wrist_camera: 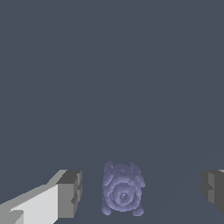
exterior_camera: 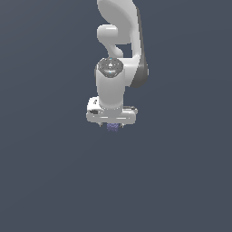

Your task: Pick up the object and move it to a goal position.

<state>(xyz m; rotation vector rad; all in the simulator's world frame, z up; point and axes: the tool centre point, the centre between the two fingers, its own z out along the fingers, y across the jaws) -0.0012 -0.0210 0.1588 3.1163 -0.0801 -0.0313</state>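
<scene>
The gripper (wrist_camera: 142, 192) has its jaws spread wide. One dark grey fingertip (wrist_camera: 70, 193) stands to one side of the object (wrist_camera: 122, 189), the other fingertip (wrist_camera: 213, 189) well off to the opposite side. Neither touches it. The object is bluish-purple, lumpy, with concentric ridges, resting on a plain dark grey surface (wrist_camera: 109, 78).

**Two cameras, one shared spot**

The exterior view looks from some way off and rather high, facing the arm (exterior_camera: 118, 59) head-on against a plain grey ground. The wrist view sits close, looking out past the tool (wrist_camera: 140, 190) between its fingers (wrist_camera: 70, 192). Both views share the tool and the object (wrist_camera: 122, 189) at its tips.
</scene>
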